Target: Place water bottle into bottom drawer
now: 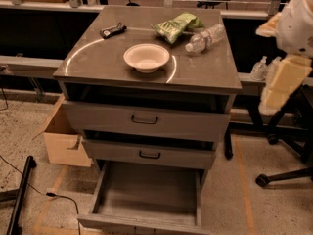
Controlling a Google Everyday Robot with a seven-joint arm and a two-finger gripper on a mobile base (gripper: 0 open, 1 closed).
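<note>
Looks like a robotics lab: speckled floor (pixel 29 126) with tape lines (pixel 244 190), trailing cable (pixel 63 197), cardboard box (pixel 61 141), chair base (pixel 283 175), the gripper (pixel 274 94) up at the right edge.

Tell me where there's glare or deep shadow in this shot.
Camera view: a curved arc of glare sweeps the cabinet top around the bowl; the recesses above both upper drawers are near black; the open bottom drawer is dim but readable; the gripper at the right edge is brightly lit.

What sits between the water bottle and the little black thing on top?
The green snack bag lies between the water bottle and the black tool, in the camera view. The gripper hangs right of the cabinet.
</note>
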